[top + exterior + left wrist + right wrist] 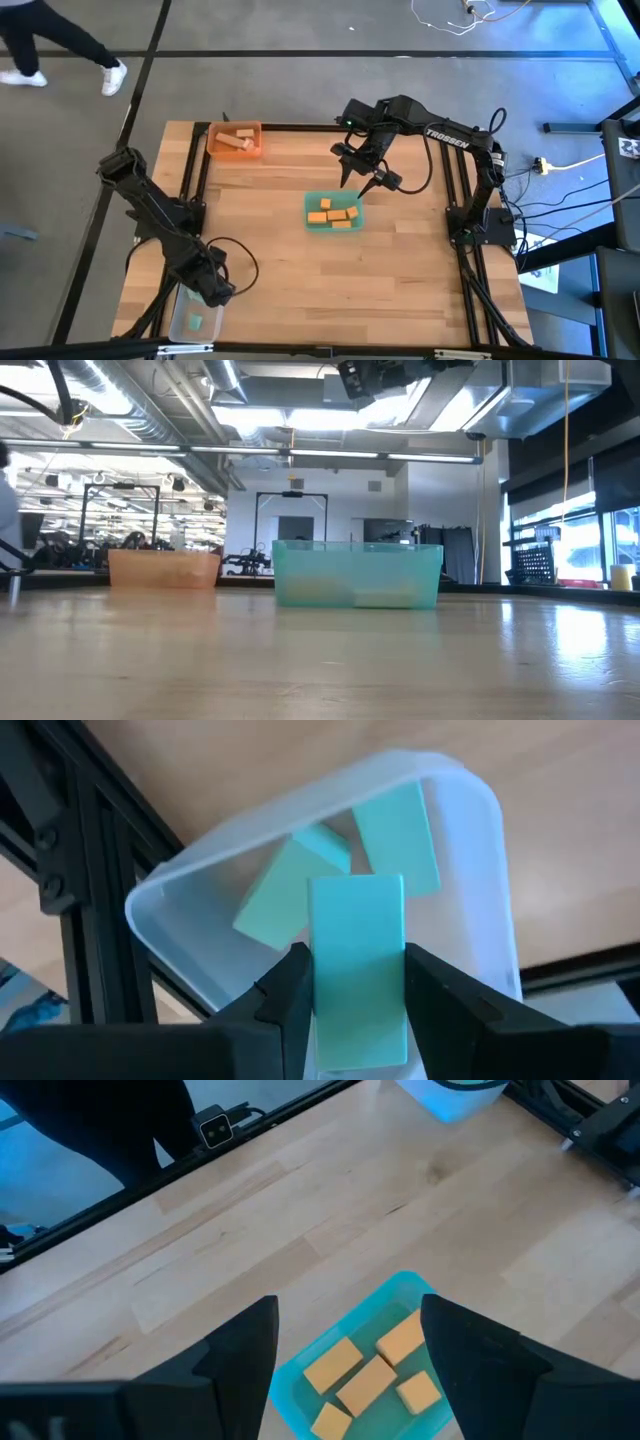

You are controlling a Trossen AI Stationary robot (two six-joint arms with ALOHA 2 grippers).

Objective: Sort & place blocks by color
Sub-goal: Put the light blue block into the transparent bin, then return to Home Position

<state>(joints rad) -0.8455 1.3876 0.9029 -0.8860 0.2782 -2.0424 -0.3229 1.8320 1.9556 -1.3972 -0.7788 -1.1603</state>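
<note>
My left gripper [357, 1010] is at the table's near left corner, over the clear tray [470, 840], shut on a mint-green block [357, 950]. Other mint-green blocks [395, 835] lie in that tray. My right gripper [345, 1340] is open and hangs above the far right side of the green tray [395, 1290], touching nothing. Several orange blocks [365, 1380] lie flat in the green tray [312, 222]. Pale wood blocks [234, 141] lie in the orange tray [213, 129] near the far left corner. My left gripper pinches the mint-green block by its two long sides [320, 980] between the two fingers [288, 995]. The fingers lie along the block, whose free end [357, 890] sticks out past the fingertips over the clear tray. I cannot tell whether that end touches the blocks below.
Black frame rails [190, 190] run along the table's left and right edges, close to the clear tray [195, 318]. Bare wood [270, 280] lies between the trays. A person's legs [60, 50] show on the floor beyond the far left corner.
</note>
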